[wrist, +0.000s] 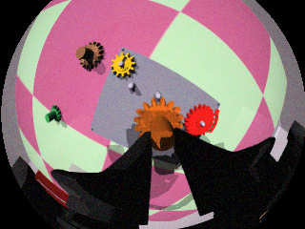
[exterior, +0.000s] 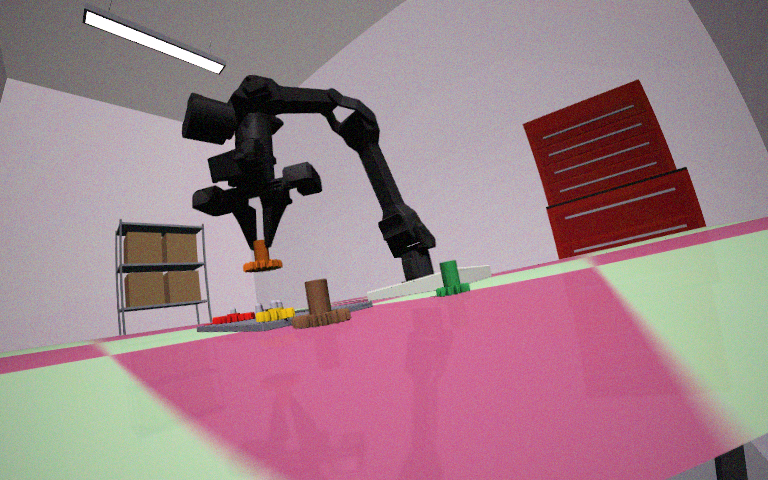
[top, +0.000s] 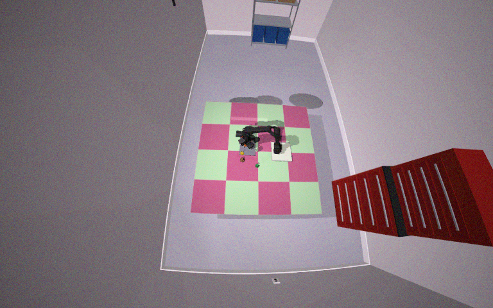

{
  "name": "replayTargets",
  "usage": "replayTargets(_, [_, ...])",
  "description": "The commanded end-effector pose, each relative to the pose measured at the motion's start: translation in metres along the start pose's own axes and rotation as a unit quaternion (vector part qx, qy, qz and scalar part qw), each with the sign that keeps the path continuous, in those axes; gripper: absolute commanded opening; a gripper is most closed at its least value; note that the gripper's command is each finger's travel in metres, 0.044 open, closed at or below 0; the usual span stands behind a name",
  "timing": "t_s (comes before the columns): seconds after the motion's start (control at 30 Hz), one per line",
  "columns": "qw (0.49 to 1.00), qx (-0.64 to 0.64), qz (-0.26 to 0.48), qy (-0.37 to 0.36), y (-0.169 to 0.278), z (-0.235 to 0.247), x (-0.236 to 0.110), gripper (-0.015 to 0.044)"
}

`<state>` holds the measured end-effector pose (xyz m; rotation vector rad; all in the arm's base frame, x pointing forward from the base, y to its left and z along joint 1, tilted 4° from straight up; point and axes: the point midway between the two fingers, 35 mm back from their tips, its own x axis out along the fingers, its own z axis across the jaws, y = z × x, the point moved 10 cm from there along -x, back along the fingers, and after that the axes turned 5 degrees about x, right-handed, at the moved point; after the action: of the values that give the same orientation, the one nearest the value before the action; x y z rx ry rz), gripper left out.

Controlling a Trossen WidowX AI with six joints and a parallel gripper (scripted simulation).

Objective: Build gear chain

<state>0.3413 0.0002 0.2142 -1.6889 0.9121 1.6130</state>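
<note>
My gripper (exterior: pixel 260 244) (wrist: pixel 162 134) is shut on the handle of the orange gear (exterior: pixel 262 264) (wrist: pixel 157 114) and holds it level, well above the grey board (wrist: pixel 110 107) (top: pixel 250 153). The red gear (exterior: pixel 233 317) (wrist: pixel 199 121) sits on the board, with the red arrow beside it. The yellow gear (top: pixel 242 153) (exterior: pixel 275 314) (wrist: pixel 126 65) sits near another corner. Two bare pegs show in the wrist view, one peg (wrist: pixel 132 86) near the yellow gear and one peg (wrist: pixel 157 95) just beyond the orange gear. The orange gear and fingers hide part of the board.
A brown gear (top: pixel 242 159) (exterior: pixel 321 318) (wrist: pixel 91 55) with a thick handle stands on the table off the board, near the yellow gear. A small green gear (top: pixel 257 165) (exterior: pixel 451 288) (wrist: pixel 53 114) stands farther off. A white plate (top: pixel 285 156) lies under the arm's base.
</note>
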Motion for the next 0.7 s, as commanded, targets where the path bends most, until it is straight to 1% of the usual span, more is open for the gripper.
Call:
replayTargets(0.0, [1.0,-0.003,0.004,0.001,0.005,-0.007,0.005,0.0])
replayTargets(0.4, [1.0,-0.003,0.005,0.002,0.023,-0.028,0.017,0.0])
replayTargets(0.67, [1.0,-0.003,0.005,0.002,0.023,-0.029,0.014,0.0])
